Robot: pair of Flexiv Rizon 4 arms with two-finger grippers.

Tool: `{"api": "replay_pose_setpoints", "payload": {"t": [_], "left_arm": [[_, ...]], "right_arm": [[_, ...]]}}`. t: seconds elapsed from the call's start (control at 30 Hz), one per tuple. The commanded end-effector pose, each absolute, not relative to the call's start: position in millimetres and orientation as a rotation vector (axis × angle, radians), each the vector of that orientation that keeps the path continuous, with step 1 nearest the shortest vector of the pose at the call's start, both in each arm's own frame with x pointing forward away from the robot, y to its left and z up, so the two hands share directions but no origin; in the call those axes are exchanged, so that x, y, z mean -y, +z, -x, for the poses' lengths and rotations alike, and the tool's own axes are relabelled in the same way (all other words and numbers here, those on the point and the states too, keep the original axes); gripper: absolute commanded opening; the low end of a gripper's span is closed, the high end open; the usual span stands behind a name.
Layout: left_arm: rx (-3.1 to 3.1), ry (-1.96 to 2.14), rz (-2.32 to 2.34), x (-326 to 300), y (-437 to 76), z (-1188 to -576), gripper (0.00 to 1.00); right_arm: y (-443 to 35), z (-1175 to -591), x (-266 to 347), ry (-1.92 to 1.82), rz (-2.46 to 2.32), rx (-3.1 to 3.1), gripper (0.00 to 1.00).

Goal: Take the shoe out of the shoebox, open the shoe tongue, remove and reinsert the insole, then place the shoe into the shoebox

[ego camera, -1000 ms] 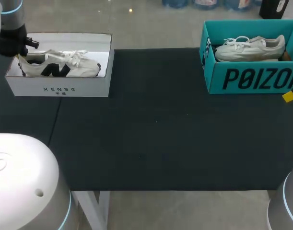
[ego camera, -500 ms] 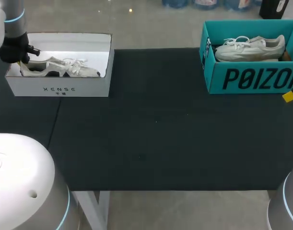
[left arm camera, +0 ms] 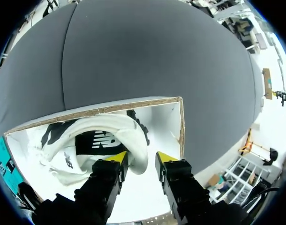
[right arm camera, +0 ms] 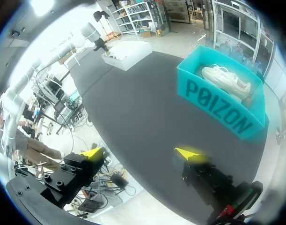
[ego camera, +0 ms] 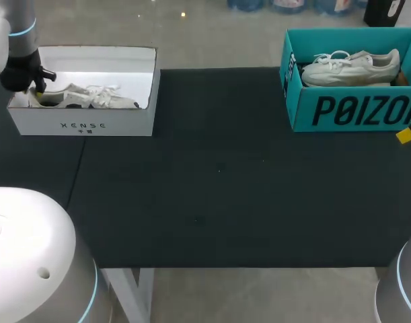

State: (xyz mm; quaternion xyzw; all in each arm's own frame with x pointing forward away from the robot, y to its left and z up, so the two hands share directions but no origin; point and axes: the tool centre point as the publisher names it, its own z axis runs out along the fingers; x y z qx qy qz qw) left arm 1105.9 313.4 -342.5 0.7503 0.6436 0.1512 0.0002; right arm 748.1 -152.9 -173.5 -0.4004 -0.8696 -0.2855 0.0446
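left gripper sits at the shoe heel in the box, grip unclear, probably to seat it; right gripper gapes wide, empty.

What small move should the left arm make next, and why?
Probably raise the left tool straight up, clear of the white shoebox: the shoe lies low inside it, and a gap shows between its heel collar and one tip, so it looks released.

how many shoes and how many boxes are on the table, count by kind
shoes: 2, the white and black shoe and the pale shoe
shoeboxes: 2, the white shoebox and the teal shoebox
total: 4
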Motion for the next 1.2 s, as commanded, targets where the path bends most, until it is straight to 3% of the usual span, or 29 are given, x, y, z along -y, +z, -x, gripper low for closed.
{"api": "replay_pose_setpoints", "payload": {"t": [0.03,0.33,0.67,1.0,1.2], "left_arm": [[-2.020,0.486,-2.326,-313,-330,-1106,1.00],[-1.999,0.512,-2.161,-276,-269,-1092,1.00],[-1.939,0.494,-2.016,-172,-206,-1024,1.00],[-1.965,0.448,-1.952,-98,-188,-998,1.00],[-1.965,0.448,-1.952,-98,-188,-998,1.00]], "right_arm": [[-174,-749,153,-0.867,1.224,2.656,1.00],[-174,-749,153,-0.867,1.224,2.656,1.00],[-174,-749,153,-0.867,1.224,2.656,1.00],[-174,-749,153,-0.867,1.224,2.656,1.00],[-174,-749,153,-0.867,1.224,2.656,1.00]]}}
